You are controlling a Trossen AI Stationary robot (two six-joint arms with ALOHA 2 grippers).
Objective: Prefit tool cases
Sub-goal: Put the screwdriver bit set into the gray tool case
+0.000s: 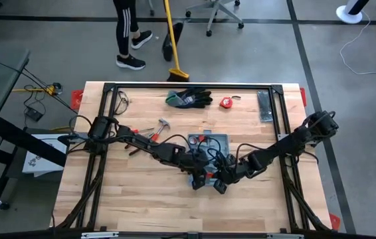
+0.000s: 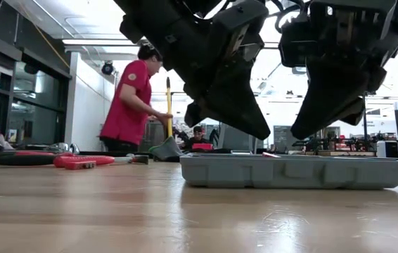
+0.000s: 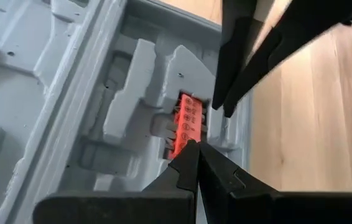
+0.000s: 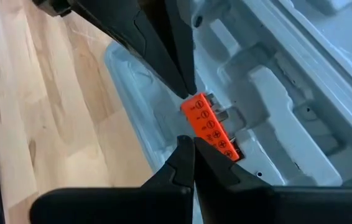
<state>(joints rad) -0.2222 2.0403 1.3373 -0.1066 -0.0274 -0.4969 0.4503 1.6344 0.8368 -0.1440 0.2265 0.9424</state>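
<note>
The grey-blue tool case (image 1: 209, 147) lies open and flat at mid-table, its moulded recesses (image 3: 51, 93) facing up. An orange bit holder (image 4: 208, 124) sits in a recess near the case's near rim. My left gripper (image 3: 196, 144) and my right gripper (image 4: 192, 140) are both shut. Their tips point slanting down at opposite ends of the holder. In the low view the left tip (image 2: 261, 133) and the right tip (image 2: 299, 133) hang a little above the case's rim (image 2: 290, 159).
Black-and-green gloves (image 1: 189, 98), a red tape measure (image 1: 226, 102) and a dark flat bar (image 1: 265, 106) lie along the far edge. Red-handled tools and a hammer (image 1: 158, 128) lie left of the case. A person with a broom (image 2: 132, 105) stands beyond the table.
</note>
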